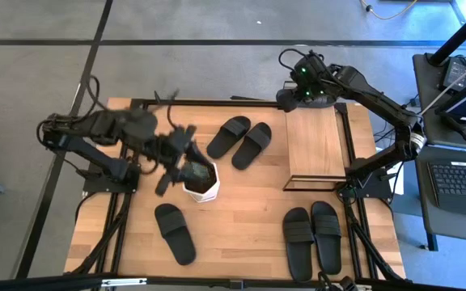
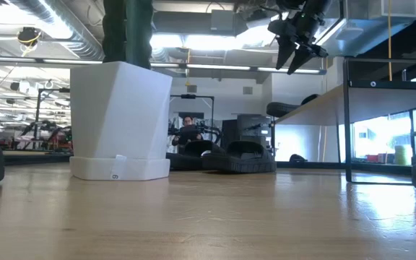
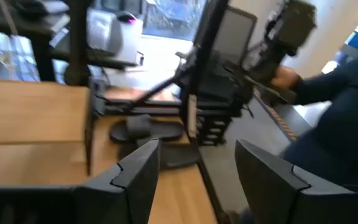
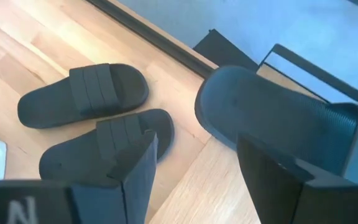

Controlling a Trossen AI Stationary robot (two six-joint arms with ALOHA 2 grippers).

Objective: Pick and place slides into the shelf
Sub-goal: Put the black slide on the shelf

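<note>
Five black slides lie flat on their soles on the table: a pair (image 1: 241,140) at the far middle, one (image 1: 175,233) near the left, and a pair (image 1: 312,238) at the near right. A sixth slide (image 4: 260,112) sits at the far end of the shelf (image 1: 315,145), hidden in the high view by my right gripper (image 1: 291,97). That gripper (image 4: 197,149) hangs open above it and clear of it in the low view (image 2: 298,61). My left gripper (image 1: 176,153) is open and raised beside a white planter, facing the shelf (image 3: 197,155).
A white planter (image 1: 201,179) holding a green plant stands left of the table's middle, right under my left arm, and fills the low view's left (image 2: 121,119). Desks with a keyboard and screens (image 1: 459,182) stand off the table's right edge. Bare wood lies between planter and shelf.
</note>
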